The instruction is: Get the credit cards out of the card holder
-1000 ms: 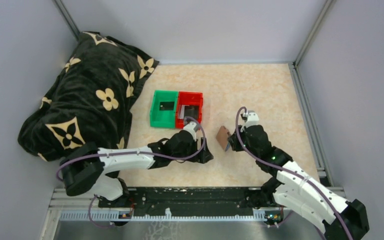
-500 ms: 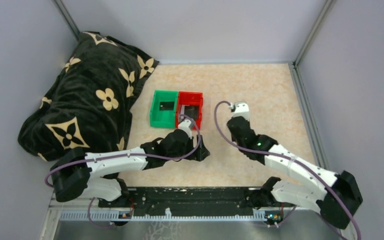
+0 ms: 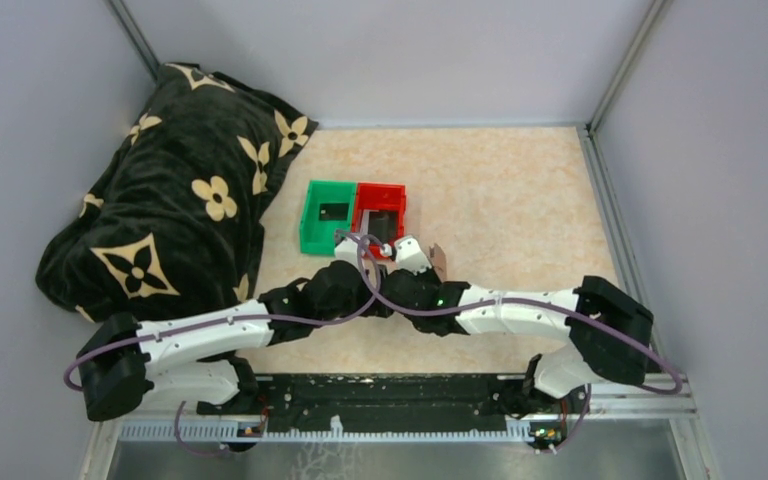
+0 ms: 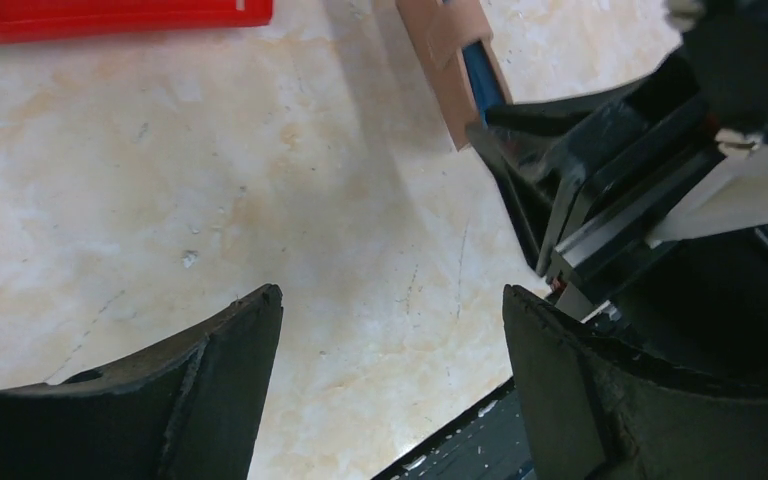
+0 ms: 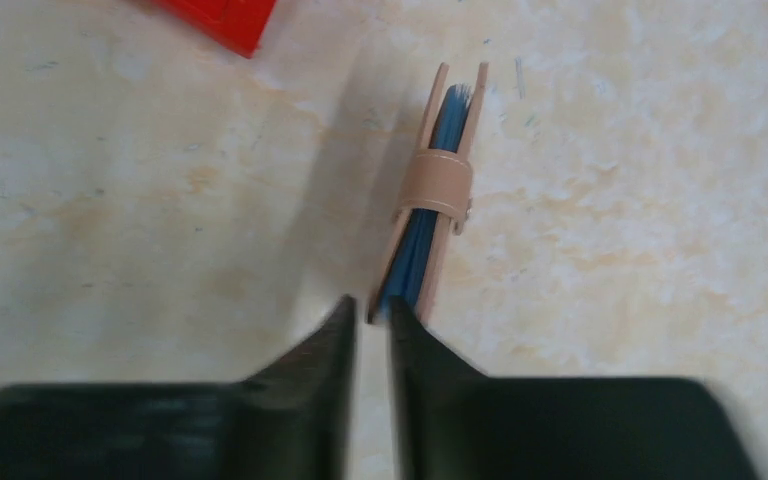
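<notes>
The tan card holder [image 5: 438,185] stands on its edge, folded, with a strap round it and blue lining showing between its flaps. My right gripper [image 5: 371,312] is just opening at its near corner. From above, the card holder [image 3: 439,262] sits just right of the red bin [image 3: 380,216]. My left gripper [image 4: 392,300] hangs open over bare table, with the card holder [image 4: 450,60] and the right fingers [image 4: 520,170] ahead to its right. A dark card [image 3: 333,211] lies in the green bin [image 3: 326,217]. No credit cards can be made out inside the holder.
A black blanket with cream flowers [image 3: 160,210] fills the left side. The joined green and red bins stand mid-table, and the red bin's edge [image 4: 110,15] is just beyond the left gripper. The two arms cross close together in front of the bins. Grey walls enclose the table.
My right arm has moved a little to the left, with the card holder close to the red bin. My left arm has drawn back a little to the left, its jaws still open.
</notes>
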`<state>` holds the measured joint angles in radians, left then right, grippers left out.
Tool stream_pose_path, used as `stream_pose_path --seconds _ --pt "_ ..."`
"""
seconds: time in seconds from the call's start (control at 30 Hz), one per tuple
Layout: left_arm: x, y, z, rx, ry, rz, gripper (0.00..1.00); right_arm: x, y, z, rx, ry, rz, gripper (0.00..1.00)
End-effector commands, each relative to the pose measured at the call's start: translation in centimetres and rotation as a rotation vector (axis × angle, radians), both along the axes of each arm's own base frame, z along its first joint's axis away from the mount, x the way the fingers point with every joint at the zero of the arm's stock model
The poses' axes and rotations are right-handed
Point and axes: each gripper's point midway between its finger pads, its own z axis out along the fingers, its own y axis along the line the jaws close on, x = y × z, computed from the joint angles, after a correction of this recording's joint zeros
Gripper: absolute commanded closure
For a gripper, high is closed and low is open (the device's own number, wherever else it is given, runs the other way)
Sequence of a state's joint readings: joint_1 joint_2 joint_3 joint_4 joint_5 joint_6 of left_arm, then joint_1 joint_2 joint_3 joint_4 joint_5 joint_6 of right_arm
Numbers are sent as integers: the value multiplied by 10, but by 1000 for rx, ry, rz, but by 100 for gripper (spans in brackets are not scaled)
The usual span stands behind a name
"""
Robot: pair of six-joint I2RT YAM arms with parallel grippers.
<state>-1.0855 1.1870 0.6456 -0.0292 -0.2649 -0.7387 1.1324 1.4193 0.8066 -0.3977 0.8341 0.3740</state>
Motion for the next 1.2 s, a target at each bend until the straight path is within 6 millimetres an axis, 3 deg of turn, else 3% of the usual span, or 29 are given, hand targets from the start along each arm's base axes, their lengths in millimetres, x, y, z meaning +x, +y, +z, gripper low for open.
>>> stream_pose_path --seconds 0.0,0.03,0.13,0.23,0.3,0.37,0.4,0.43,0.5,0.6,0.63,0.77,0.93,1.07,1.17 --pt "8 16 14 -2 -53 62 13 -9 18 3 76 -11 -3 63" --pt "9 18 17 -6 -60 66 13 -13 22 2 114 2 6 52" --pt "10 23 20 -3 -71 77 12 -22 27 9 250 16 52 43" --pt "11 25 17 8 -73 83 12 -25 31 35 379 -32 106 42" --pt "12 23 12 19 -72 76 15 -18 22 45 438 -58 92 42" --pt "13 18 5 30 -63 68 20 -5 8 40 506 -15 45 45" --pt "14 14 4 32 -58 61 24 1 0 35 544 20 18 52" --pt "14 11 3 35 -52 54 31 8 -6 29 573 53 -5 60" --pt "15 6 4 36 -42 53 53 18 -16 21 577 93 -38 71" --pt "17 1 9 20 -50 46 93 31 -18 15 500 106 -53 78" --pt "19 -1 13 8 -70 39 100 35 -16 13 485 115 -59 80" --pt "27 0 19 57 -101 23 97 52 -2 8 583 159 -54 86" --pt "28 -4 14 49 -148 -27 50 79 -5 -6 599 212 -71 89" --pt "23 -11 8 10 -174 -84 26 100 -10 -16 589 217 -76 69" --pt "19 -18 8 -22 -223 -152 15 108 -15 -25 591 249 -84 68"
